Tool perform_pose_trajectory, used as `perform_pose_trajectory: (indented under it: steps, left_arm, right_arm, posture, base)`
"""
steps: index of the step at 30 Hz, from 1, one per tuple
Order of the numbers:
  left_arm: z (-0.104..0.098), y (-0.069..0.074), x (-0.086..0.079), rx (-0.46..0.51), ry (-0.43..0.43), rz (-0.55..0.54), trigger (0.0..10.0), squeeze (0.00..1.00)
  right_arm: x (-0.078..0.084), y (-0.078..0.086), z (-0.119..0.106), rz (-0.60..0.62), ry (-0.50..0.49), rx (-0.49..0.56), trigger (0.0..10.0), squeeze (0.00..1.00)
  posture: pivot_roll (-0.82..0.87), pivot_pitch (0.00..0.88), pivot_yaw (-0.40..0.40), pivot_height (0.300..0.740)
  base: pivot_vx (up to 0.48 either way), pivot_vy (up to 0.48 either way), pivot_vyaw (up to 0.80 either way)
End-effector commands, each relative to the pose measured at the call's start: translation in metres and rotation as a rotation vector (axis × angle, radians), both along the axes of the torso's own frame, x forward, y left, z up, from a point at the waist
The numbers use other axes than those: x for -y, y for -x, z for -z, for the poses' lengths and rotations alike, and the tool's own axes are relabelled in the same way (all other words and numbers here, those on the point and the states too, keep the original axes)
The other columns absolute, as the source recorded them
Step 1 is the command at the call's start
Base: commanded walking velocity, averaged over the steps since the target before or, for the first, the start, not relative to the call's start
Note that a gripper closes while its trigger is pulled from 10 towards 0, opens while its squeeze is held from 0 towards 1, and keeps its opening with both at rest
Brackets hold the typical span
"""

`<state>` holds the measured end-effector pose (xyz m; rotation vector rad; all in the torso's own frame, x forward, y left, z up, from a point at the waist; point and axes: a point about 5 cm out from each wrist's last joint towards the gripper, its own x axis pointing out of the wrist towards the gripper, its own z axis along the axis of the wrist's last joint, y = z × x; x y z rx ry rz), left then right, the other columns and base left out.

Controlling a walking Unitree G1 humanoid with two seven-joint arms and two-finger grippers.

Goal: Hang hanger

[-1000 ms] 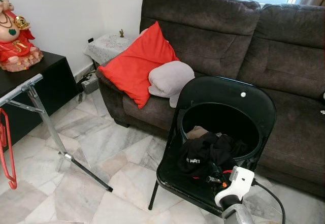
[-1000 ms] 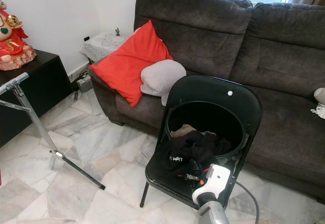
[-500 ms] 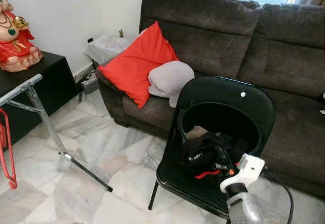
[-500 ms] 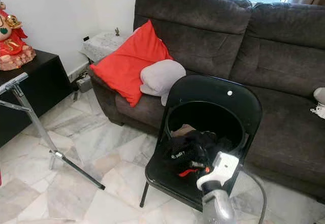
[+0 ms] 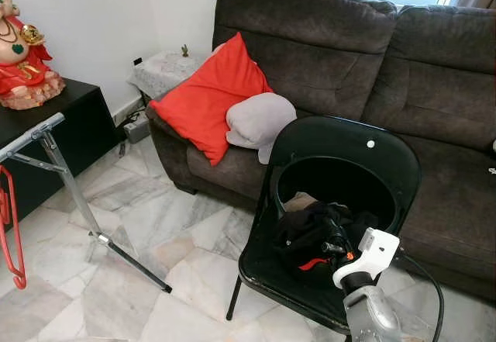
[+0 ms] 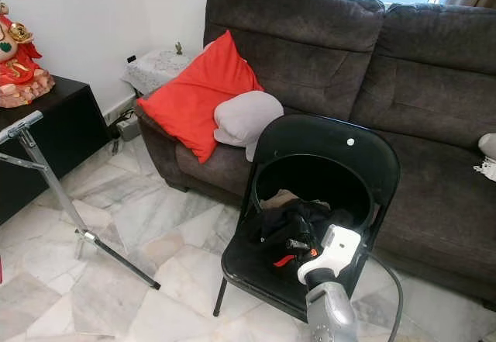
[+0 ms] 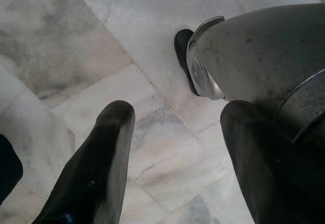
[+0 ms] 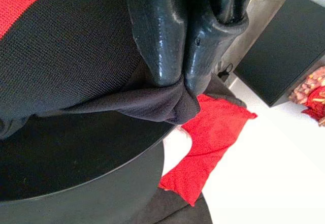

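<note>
Now right claw (image 8: pixel 177 79) pinches black shirt (image 5: pixel 310 233), fingers tight on soft floppy fold. Looks light, may slip; hold near collar. Left claw (image 7: pixel 172 148) open, over floor.

Black folding chair (image 5: pixel 333 164) on marble floor (image 5: pixel 155 226), black garment (image 5: pixel 310 233) heaped on its seat

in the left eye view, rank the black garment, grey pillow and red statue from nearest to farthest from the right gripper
1. black garment: on the chair seat, pinched by the right gripper.
2. grey pillow: on the sofa beyond the chair.
3. red statue: far left, on the black cabinet.
</note>
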<state>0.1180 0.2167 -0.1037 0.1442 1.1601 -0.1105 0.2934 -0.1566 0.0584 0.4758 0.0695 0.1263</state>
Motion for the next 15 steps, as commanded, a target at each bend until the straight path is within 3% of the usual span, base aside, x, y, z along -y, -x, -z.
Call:
perform_pose_trajectory:
  steps: [1, 15]
  left_arm:
    - [0.001, 0.005, -0.003, -0.024, -0.017, 0.013, 10.0, 0.00]
    - [0.001, 0.005, -0.002, -0.021, -0.016, 0.013, 10.0, 0.00]
  right_arm:
    - [0.003, -0.005, -0.003, 0.037, -0.044, -0.009, 0.0, 0.00]
    - [0.031, -0.004, 0.009, 0.348, -0.445, -0.100, 0.0, 0.00]
  posture:
    - [0.06, 0.040, 0.022, 0.740]
    - [0.06, 0.037, 0.022, 0.740]
  base:
    - [0.000, 0.000, 0.00]
    - [0.000, 0.000, 0.00]
